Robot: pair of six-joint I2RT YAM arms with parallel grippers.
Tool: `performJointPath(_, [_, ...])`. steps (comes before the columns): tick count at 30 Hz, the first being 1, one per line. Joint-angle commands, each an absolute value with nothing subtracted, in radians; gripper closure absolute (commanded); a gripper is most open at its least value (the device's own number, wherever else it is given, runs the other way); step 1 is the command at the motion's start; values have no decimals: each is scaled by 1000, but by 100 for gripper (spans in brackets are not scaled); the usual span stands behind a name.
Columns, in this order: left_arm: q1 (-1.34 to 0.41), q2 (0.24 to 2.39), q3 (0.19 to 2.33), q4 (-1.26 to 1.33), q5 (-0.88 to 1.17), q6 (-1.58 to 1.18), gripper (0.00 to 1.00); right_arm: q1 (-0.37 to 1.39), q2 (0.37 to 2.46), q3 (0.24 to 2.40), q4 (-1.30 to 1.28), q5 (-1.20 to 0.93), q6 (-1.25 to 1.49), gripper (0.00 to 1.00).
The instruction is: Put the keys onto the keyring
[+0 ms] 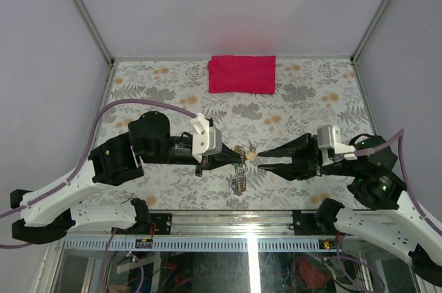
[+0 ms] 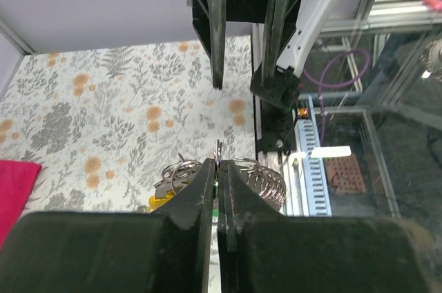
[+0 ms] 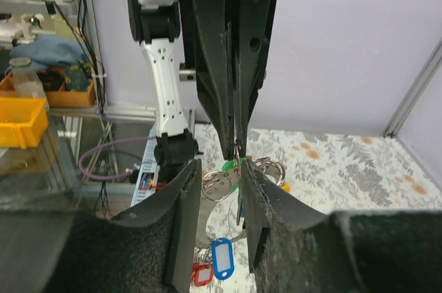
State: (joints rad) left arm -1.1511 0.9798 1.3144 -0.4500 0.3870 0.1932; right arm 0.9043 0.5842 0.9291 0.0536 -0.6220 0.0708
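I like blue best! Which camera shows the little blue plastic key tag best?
The right wrist view: the blue plastic key tag sits clear below the silvery rings. The top view shows only a tiny bunch; the left wrist view shows rings and a yellow bit, no blue.

The keys [image 3: 221,184] are bright, polished metal; their tags [image 3: 222,258] are glossy coloured plastic. The fingers [image 3: 181,231] of the right end effector [image 3: 221,168] look matt black and coarse, almost felt-like. The bench [image 1: 311,99] wears a matt floral print; the red cloth [image 1: 242,74] is dull fabric.
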Motion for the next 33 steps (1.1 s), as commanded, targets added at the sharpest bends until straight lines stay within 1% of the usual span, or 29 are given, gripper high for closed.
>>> performJointPath(1, [-1153, 1036, 1450, -662, 382, 342, 100, 903, 644, 993, -73, -672, 2, 64])
performJointPath(7, [-1156, 1132, 1608, -868, 344, 417, 100, 903, 678, 987, -59, -686, 8, 63])
performJointPath(15, [-1188, 1225, 1747, -1024, 275, 447, 100, 903, 702, 957, -9, -680, 11, 60])
performJointPath(23, [-1225, 1275, 1814, -1091, 220, 449, 100, 903, 747, 945, 15, -693, 14, 59])
performJointPath(33, [-1239, 1297, 1837, -1106, 185, 445, 100, 903, 795, 957, 7, -706, 7, 56])
